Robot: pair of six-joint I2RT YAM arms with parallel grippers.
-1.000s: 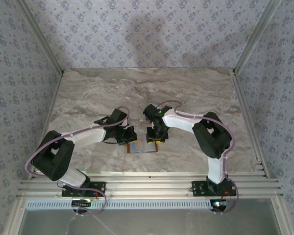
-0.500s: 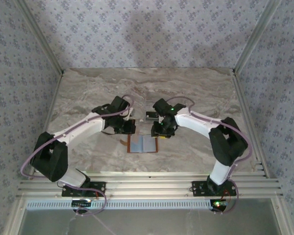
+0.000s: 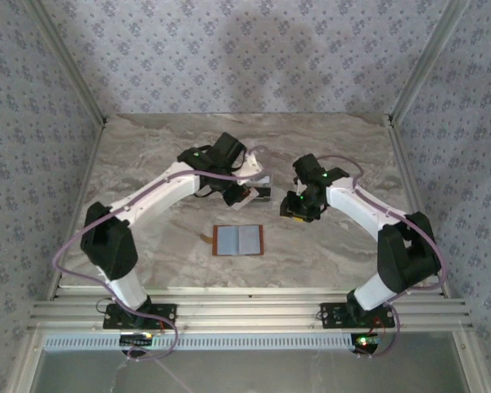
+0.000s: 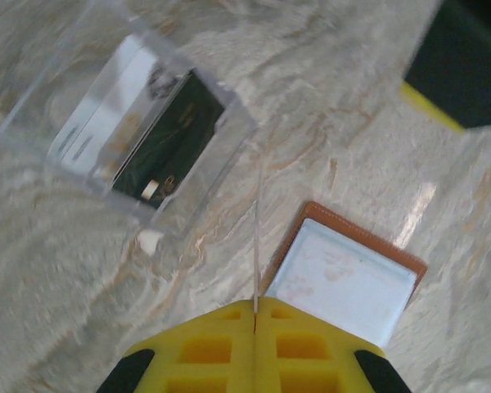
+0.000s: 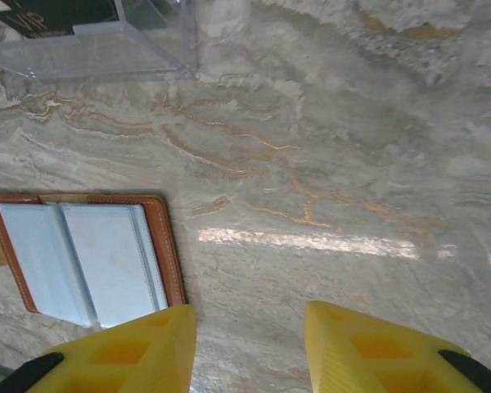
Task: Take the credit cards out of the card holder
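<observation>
Top external view: the card holder (image 3: 238,240) is seen lying open and flat on the marble table (image 3: 147,155), nearer the arm bases than both grippers.

The left gripper (image 4: 255,308) is pressed together on a thin card (image 4: 256,237) seen edge-on, above the gap between the card holder and a clear box (image 4: 236,129). In the box a whitish card (image 4: 106,115) and a dark card (image 4: 173,137) are laid side by side. The right gripper (image 5: 250,332) is held with its jaws apart and nothing between them, to the right of the card holder.
</observation>
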